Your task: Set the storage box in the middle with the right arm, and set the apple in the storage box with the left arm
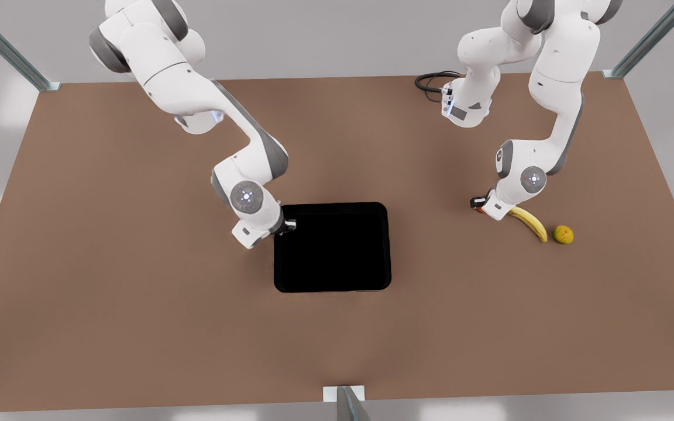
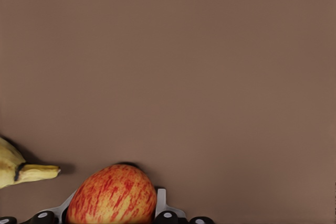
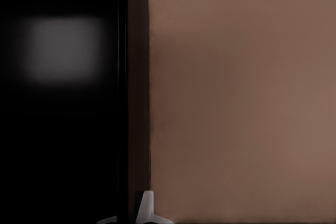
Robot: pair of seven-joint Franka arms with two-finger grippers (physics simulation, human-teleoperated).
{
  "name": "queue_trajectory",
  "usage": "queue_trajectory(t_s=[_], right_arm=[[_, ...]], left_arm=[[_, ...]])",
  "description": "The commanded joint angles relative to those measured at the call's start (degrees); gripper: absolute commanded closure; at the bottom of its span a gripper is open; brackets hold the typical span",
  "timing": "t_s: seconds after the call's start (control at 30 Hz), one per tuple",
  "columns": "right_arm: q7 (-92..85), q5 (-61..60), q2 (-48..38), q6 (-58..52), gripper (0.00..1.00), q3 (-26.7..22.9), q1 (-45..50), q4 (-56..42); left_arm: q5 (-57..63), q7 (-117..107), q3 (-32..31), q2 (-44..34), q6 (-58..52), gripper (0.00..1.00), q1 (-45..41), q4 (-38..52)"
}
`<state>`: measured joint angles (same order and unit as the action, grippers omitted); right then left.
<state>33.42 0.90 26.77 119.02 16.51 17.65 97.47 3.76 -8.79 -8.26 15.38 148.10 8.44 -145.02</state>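
Note:
The storage box (image 1: pixel 332 247), a glossy black open-top bin, lies flat near the table's middle. At its corner on the front view's left, my right gripper (image 1: pixel 288 225) is shut on the box's side wall (image 3: pixel 137 103); one pale finger (image 3: pixel 147 207) shows outside that wall. The apple (image 2: pixel 113 195), red-orange with yellow streaks, sits between the fingers (image 2: pixel 161 203) of my left gripper (image 2: pixel 112 211), which is shut on it low over the table. In the front view that gripper (image 1: pixel 480 204) is on the right, with a sliver of the apple (image 1: pixel 481 210) under it.
A yellow banana (image 1: pixel 529 222) lies right beside the left gripper, its stem tip (image 2: pixel 37 171) near the apple. A yellow-green round fruit (image 1: pixel 563 234) sits just beyond the banana. A black cable (image 1: pixel 430 82) loops at the back. Bare brown tabletop (image 1: pixel 138 292) surrounds the box.

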Motion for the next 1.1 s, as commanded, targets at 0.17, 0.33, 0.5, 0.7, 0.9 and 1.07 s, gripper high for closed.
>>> queue_trajectory(t_s=[0.17, 0.33, 0.5, 0.7, 0.9, 1.07], right_arm=[[4.6, 0.1, 2.8, 2.7, 0.79, 0.0, 1.5, 0.0], [5.4, 0.2, 4.5, 4.8, 0.0, 0.0, 2.6, 0.0], [5.4, 0.1, 4.0, 4.0, 0.0, 0.0, 2.0, -0.4], [-11.1, 0.0, -5.9, -8.0, 0.0, 0.2, -15.0, -2.0], [-29.4, 2.8, -13.5, -23.0, 0.0, -0.4, -31.2, -1.1], [-32.5, 2.4, -16.6, -26.7, 0.0, -13.5, -21.0, -1.8]], left_arm=[[0.0, 0.0, -0.1, -0.2, -0.1, 0.29, -0.1, 0.0], [0.0, 0.0, 0.0, -0.4, -0.1, 0.29, -0.1, 0.0], [0.0, 0.0, 0.0, -0.4, -0.1, 0.3, -0.1, 0.0], [0.0, 0.0, -0.1, -1.5, -0.9, 0.3, -0.1, 0.4], [0.0, -0.2, 0.0, -0.8, -0.7, 0.3, -0.2, 0.5], [0.0, -0.2, 0.0, -0.2, -0.4, 0.3, -0.3, 0.6]])
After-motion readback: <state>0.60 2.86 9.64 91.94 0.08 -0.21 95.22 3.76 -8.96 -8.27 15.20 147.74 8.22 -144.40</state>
